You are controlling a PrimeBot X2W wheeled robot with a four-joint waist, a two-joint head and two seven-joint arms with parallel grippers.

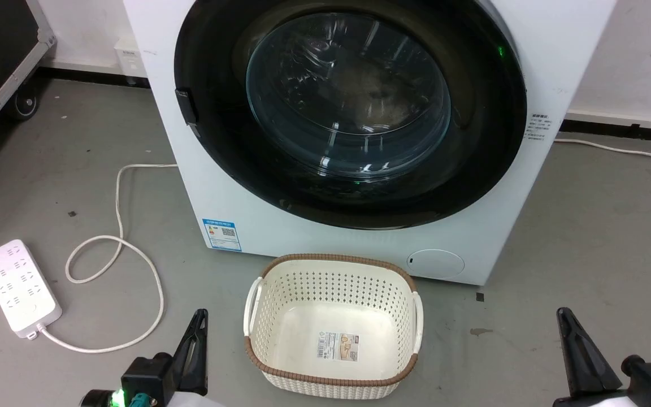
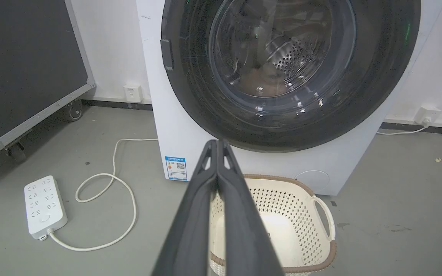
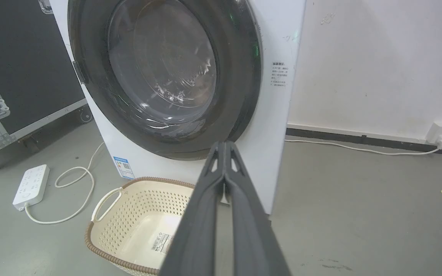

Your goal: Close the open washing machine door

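1. Head view: the door (image 1: 348, 107) lies flat against the front of the white machine (image 1: 303, 237), its black rim flush all round and its handle (image 1: 187, 107) at the left edge. A cream basket (image 1: 334, 260) stands on the floor (image 1: 585, 237) just in front of the machine. The left gripper (image 1: 200, 322) is at the lower left and the right gripper (image 1: 564, 319) at the lower right, both well apart from the door. A power strip (image 1: 17, 288) lies to the left.
2. Left wrist view: the left gripper's fingers (image 2: 202, 207) are pressed together and hold nothing. Their tips point at the door's lower rim, above the basket.
3. Right wrist view: the right gripper's fingers (image 3: 244, 207) are also pressed together and empty. They point at the machine's lower right part, beside the basket. The door sits flat on the machine front.
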